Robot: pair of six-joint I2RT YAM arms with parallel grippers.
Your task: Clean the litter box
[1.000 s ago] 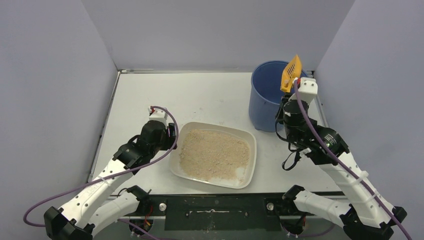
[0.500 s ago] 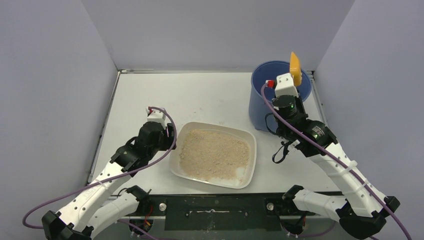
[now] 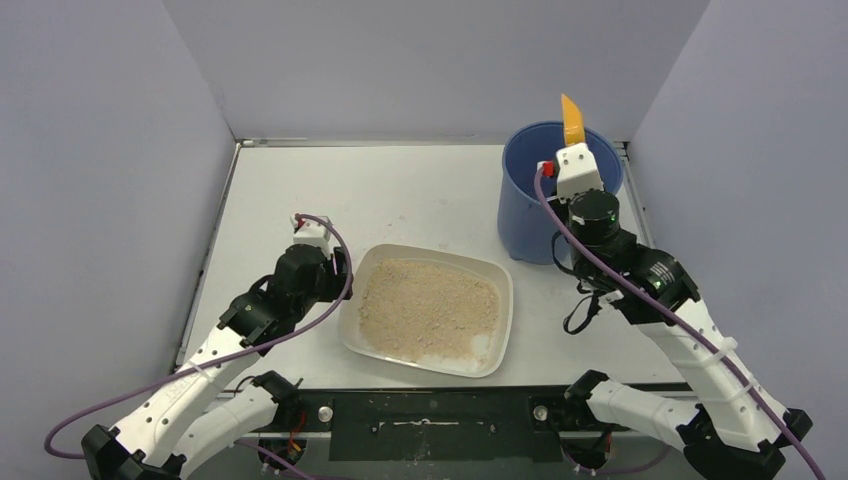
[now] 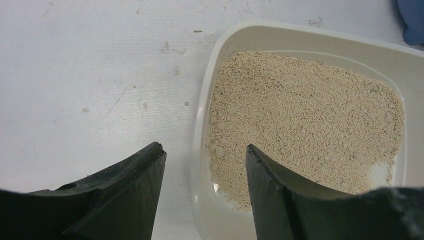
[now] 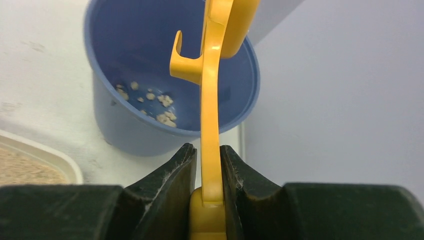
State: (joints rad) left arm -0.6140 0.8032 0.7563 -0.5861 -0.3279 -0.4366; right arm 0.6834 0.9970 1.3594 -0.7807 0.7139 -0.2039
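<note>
The litter box [image 3: 503,300], an off-white shallow tray of beige litter, lies at the table's front centre. My left gripper [image 3: 338,274] is open at its left end. In the left wrist view its jaws [image 4: 205,151] straddle the tray's rim [image 4: 200,120], one finger over the table, the other over the litter. My right gripper [image 3: 572,148] is shut on the handle of the orange scoop [image 3: 571,118], which stands on edge over the blue bucket [image 3: 525,215]. From the right wrist, the scoop [image 5: 211,100] rises from the gripper [image 5: 210,149] above the bucket [image 5: 130,135].
A few pale clumps [image 5: 162,107] lie at the bucket's bottom. Grey walls close in the table on the left, back and right, and the right wall stands close behind the bucket. A black rail [image 3: 430,412] runs along the near edge.
The right arm swung the scoop left and back over the bucket and turned it from face-on to edge-on. The left arm has hardly moved.
</note>
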